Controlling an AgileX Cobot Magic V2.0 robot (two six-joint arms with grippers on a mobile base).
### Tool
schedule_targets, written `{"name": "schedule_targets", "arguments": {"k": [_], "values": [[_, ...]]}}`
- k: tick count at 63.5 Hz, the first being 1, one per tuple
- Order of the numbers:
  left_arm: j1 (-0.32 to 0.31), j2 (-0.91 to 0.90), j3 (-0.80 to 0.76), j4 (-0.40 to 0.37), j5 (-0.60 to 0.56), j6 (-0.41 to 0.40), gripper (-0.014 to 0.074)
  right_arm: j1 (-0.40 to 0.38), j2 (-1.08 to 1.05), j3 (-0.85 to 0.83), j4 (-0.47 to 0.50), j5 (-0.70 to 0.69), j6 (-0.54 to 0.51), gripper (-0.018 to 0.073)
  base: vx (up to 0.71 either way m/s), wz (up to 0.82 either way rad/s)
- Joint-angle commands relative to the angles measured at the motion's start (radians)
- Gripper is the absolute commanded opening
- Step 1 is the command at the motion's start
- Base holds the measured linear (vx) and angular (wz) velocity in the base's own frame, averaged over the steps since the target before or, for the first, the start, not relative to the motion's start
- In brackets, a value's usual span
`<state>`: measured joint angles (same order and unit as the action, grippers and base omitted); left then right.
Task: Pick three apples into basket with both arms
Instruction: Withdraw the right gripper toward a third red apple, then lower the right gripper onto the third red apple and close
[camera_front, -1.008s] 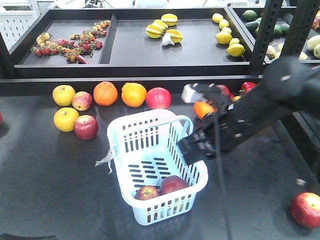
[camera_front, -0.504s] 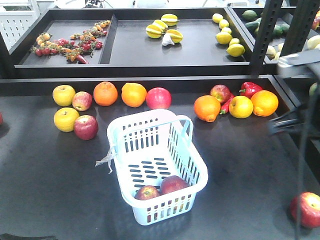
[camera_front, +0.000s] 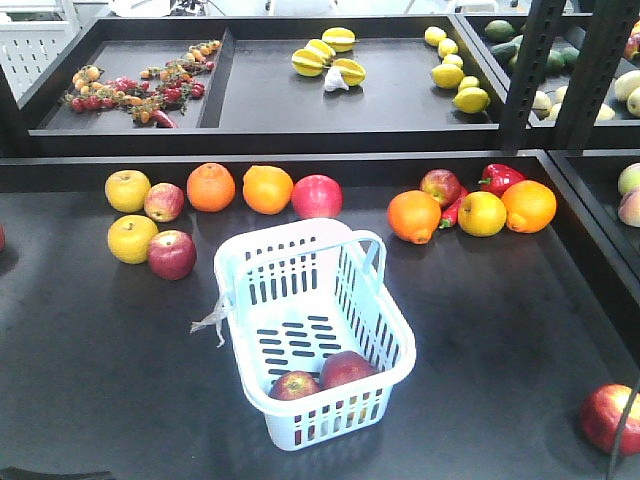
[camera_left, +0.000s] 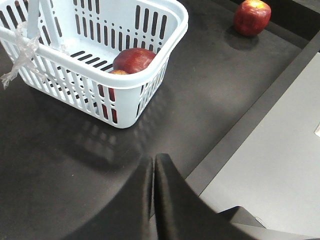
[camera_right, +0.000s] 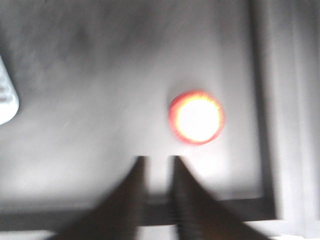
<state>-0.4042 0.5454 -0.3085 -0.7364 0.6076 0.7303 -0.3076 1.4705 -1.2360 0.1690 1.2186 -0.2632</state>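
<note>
The front-facing view shows a dark tabletop (camera_front: 90, 360) with fruit in a loose row along its far side. At the left of this row lie two yellow fruits (camera_front: 128, 190), a small pale red apple (camera_front: 164, 202) and a dark red apple (camera_front: 172, 254), then two oranges (camera_front: 211, 187) and a pinkish red fruit (camera_front: 317, 196). In the middle stands the basket (camera_front: 300, 270), pale blue plastic with slotted walls and floor, its hoop handle lying toward the far right rim, and a scrap of clear plastic (camera_front: 212, 322) tied on its left side. Two apples in the basket (camera_front: 347, 368) lie at the near end, touching each other, dark red with yellowish patches. Further right there are more oranges, a yellow fruit, an apple and a red pepper (camera_front: 497, 176). The third apple (camera_front: 610, 418) lies alone at the near right corner of the tabletop, well apart from the basket, red with a yellowish streak.

In the left wrist view the left tool (camera_left: 153, 162) has its black fingers pressed together, empty, above the tabletop near the basket. In the right wrist view, which is blurred, the right tool (camera_right: 156, 167) hangs above the third apple with a narrow gap between its fingers, grasping nothing
</note>
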Motion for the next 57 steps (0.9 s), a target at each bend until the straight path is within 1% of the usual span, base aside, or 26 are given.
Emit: {"name": "schedule_targets", "arguments": {"k": [1, 4, 6, 9, 11, 15, 28, 57], "values": [[-0.004, 0.005, -0.026, -0.034, -0.043, -0.009, -0.0008, -0.013, 0.041, -0.022, 0.016, 0.001, -0.03, 0.047, 0.0, 0.0], [-0.004, 0.005, -0.026, -0.034, -0.043, -0.009, -0.0008, -0.013, 0.071, -0.022, 0.014, 0.001, -0.03, 0.0574, 0.0, 0.0], [-0.004, 0.005, -0.026, -0.034, -0.043, -0.009, -0.0008, -0.013, 0.09, -0.022, 0.014, -0.001, -0.03, 0.0628, 0.0, 0.0], [-0.004, 0.005, -0.026, -0.034, -0.043, -0.009, -0.0008, -0.013, 0.124, -0.022, 0.014, -0.004, -0.03, 0.07, 0.0, 0.0], [-0.004, 0.005, -0.026, -0.034, -0.043, -0.009, -0.0008, -0.013, 0.143, -0.022, 0.014, -0.005, -0.03, 0.073, 0.0, 0.0], [-0.004, 0.005, -0.026, -0.034, -0.043, -0.009, -0.0008, -0.013, 0.183, -0.022, 0.006, -0.018, -0.03, 0.0728, 0.0, 0.0], [-0.004, 0.005, -0.026, -0.034, -0.043, -0.009, -0.0008, -0.013, 0.281, -0.022, -0.087, -0.082, 0.021, 0.0704, 0.0, 0.0], [-0.004, 0.005, -0.026, -0.033, -0.047, -0.009, -0.0008, -0.01, 0.44, -0.022, -0.088, -0.204, 0.044, 0.0668, 0.0, 0.0]]}}
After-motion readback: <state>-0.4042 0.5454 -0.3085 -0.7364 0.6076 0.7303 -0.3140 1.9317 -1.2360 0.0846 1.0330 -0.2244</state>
